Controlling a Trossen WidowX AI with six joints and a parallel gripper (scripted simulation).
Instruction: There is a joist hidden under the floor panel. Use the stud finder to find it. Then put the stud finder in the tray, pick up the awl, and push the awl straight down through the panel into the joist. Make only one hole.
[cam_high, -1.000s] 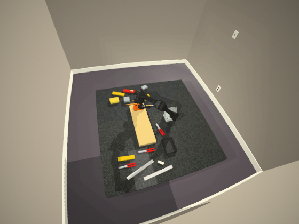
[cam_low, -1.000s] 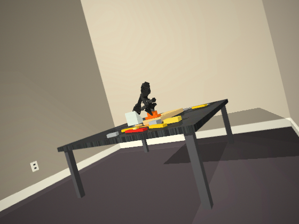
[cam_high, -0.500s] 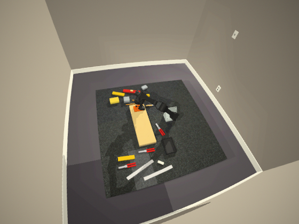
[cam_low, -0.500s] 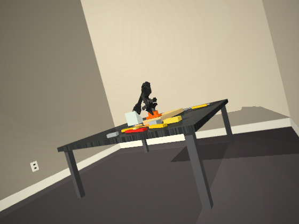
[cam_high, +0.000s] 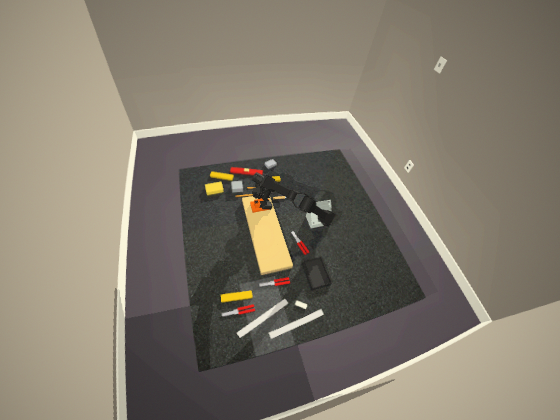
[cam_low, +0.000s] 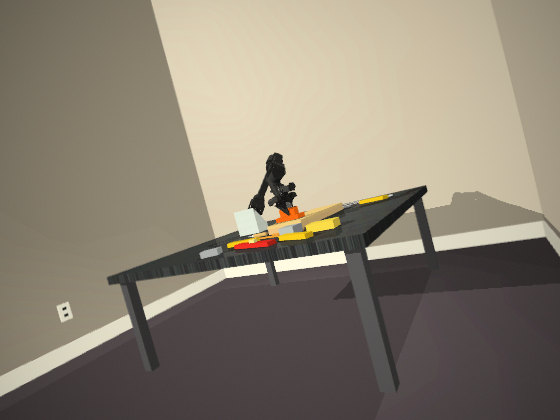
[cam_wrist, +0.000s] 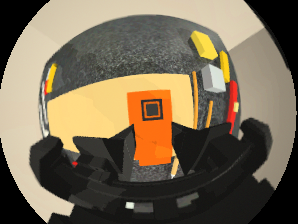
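Observation:
The floor panel (cam_high: 272, 245) (cam_low: 322, 213) (cam_wrist: 85, 112) is a long light-wood board. My gripper (cam_high: 262, 201) (cam_low: 288, 213) (cam_wrist: 150, 123) is shut on the orange stud finder (cam_high: 257, 207) (cam_low: 296, 216) (cam_wrist: 162, 140) at the panel's far end. The stud finder is upright and at or just above the panel surface; I cannot tell if it touches. Its square display looks dark in the wrist view. The joist is hidden. The dark tray (cam_high: 320, 286) is beyond the panel's near right corner and holds nothing visible. I cannot tell which tool is the awl.
Red-handled tools (cam_high: 302, 246) (cam_high: 281, 281) (cam_high: 245, 310) lie right of and below the panel. Thin orange sticks (cam_high: 244, 195) (cam_wrist: 195, 100), a grey block (cam_high: 237, 186) (cam_wrist: 213, 78), yellow blocks (cam_high: 214, 188) (cam_wrist: 203, 45) and a red bar (cam_high: 240, 171) (cam_wrist: 233, 105) lie past its far end.

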